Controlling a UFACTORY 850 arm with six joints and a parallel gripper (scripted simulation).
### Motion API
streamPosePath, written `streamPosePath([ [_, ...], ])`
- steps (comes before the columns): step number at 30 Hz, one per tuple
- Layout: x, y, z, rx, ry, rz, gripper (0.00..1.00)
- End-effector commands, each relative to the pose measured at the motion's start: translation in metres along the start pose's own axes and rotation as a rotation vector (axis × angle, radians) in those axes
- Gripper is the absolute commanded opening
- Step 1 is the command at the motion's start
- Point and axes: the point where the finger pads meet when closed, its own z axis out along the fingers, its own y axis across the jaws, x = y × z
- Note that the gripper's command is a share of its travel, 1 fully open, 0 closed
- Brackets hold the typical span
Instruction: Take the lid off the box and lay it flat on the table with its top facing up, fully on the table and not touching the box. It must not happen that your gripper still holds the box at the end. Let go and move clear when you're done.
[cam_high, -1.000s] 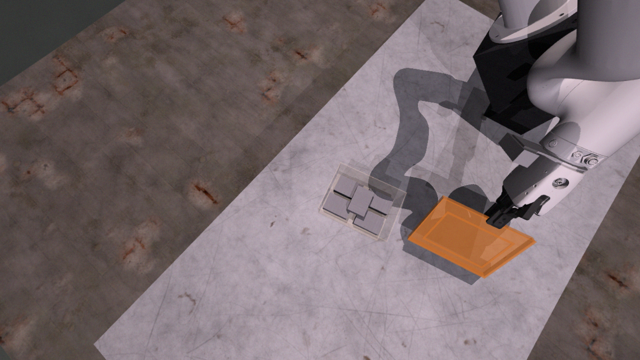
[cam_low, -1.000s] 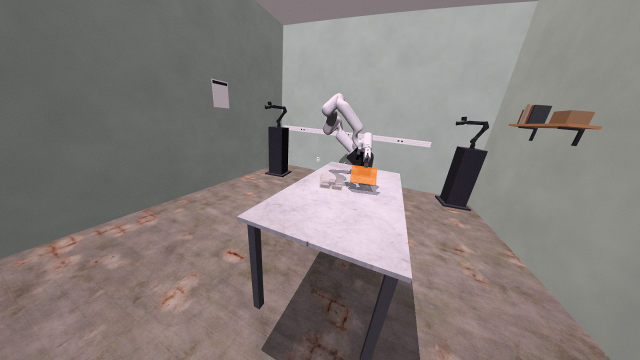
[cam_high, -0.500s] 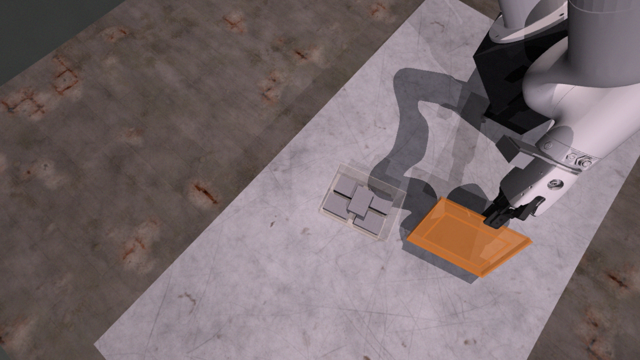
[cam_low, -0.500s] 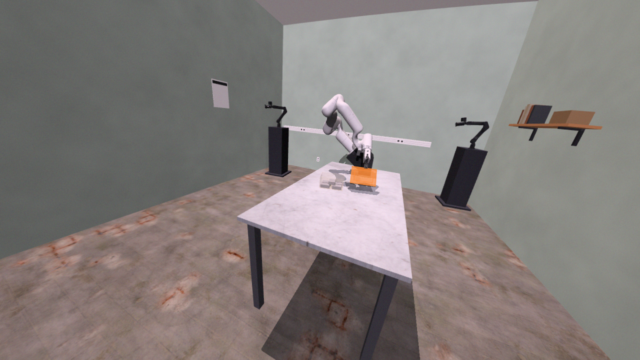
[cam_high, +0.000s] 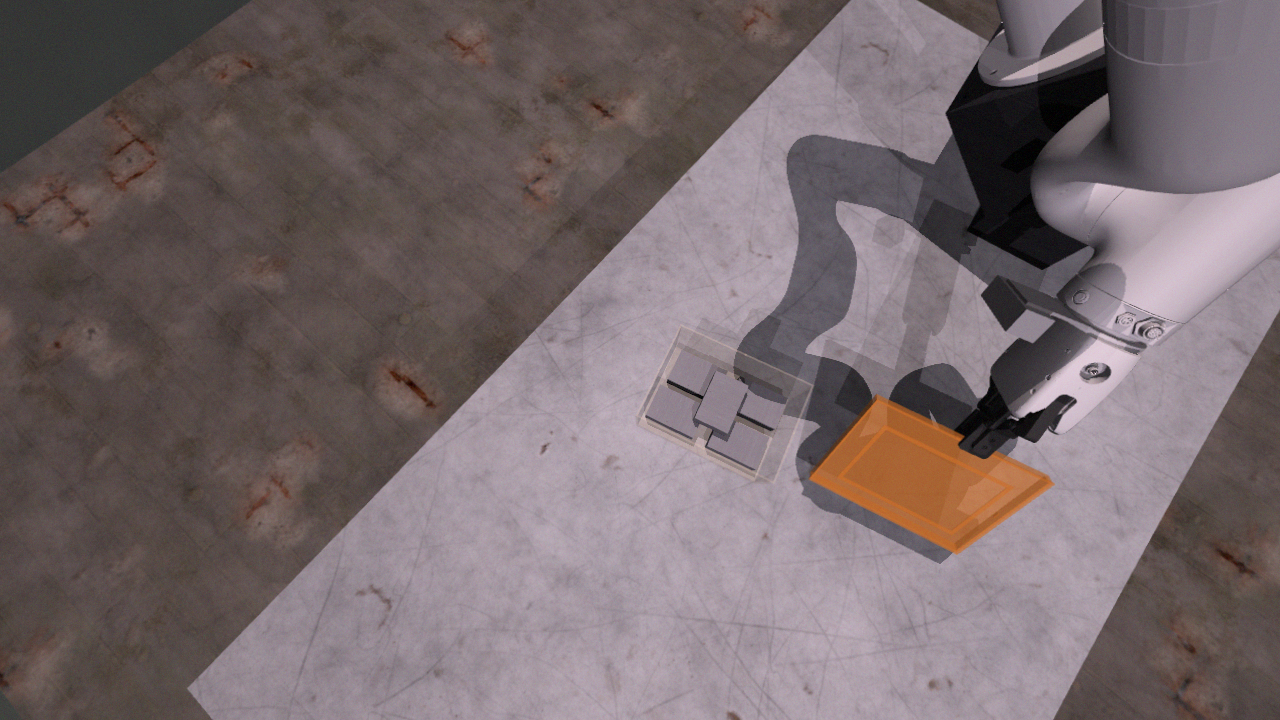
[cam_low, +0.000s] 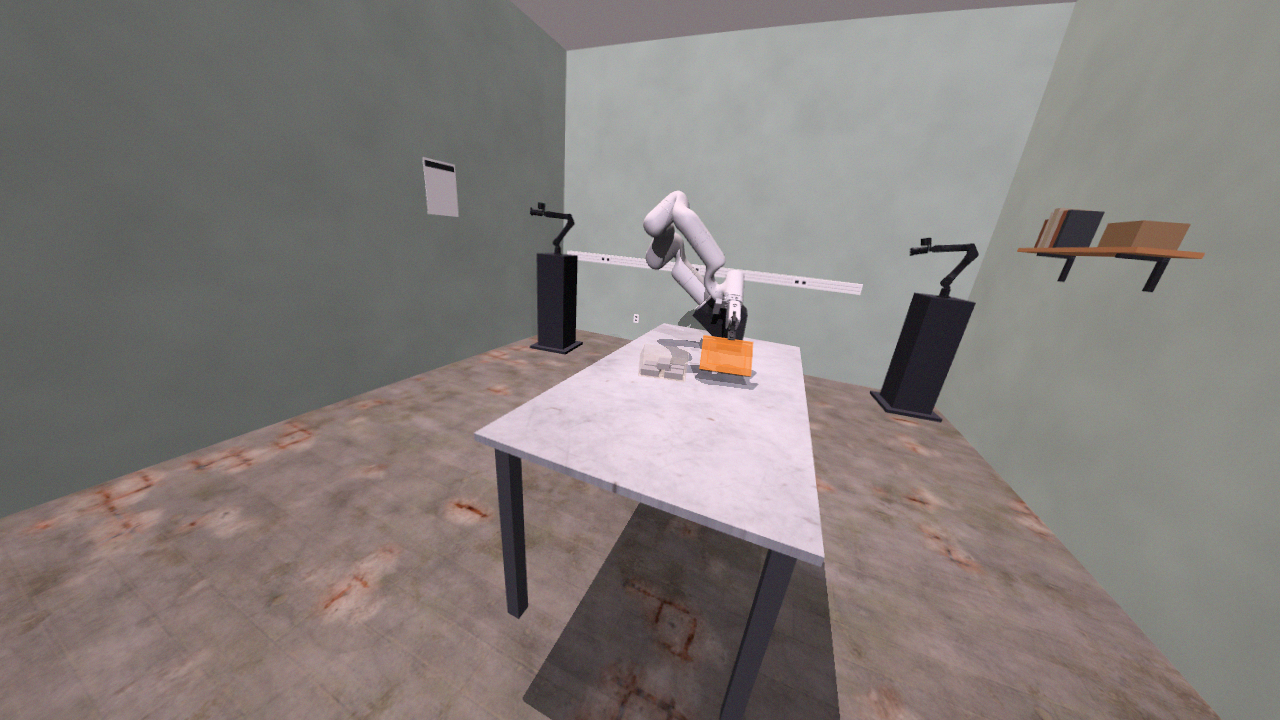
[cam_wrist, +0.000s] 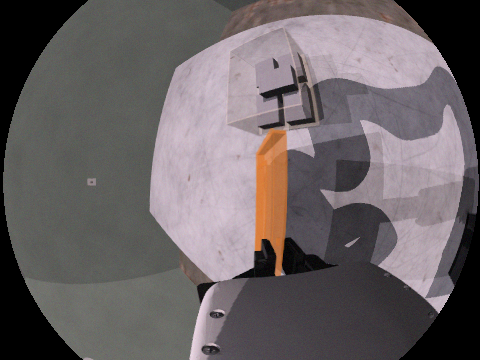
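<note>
Lowering the orange lid (cam_high: 921, 474) is the step in hand, judged: level it before release, since it hangs tilted above the tabletop (cam_high: 554, 573), and keep its near corner off the clear box (cam_high: 725, 402). End effector (cam_high: 989, 436) is clenched on the lid's edge nearest the arm, top face up. Lid extends from the fingers toward the box, just beside it, apparently not touching. Box stands open, grey blocks (cam_high: 720, 402) inside.

Overhead, room-wide, wrist-close; table (cam_low: 680, 438) shared.
</note>
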Motion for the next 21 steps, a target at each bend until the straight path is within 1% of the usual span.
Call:
streamPosePath([
  [1, 0.000, 0.002, 0.004, 0.002, 0.000, 0.001, 0.00],
  [12, 0.000, 0.003, 0.005, 0.002, 0.000, 0.001, 0.00],
  [21, 0.000, 0.011, 0.014, 0.002, 0.000, 0.001, 0.00],
])
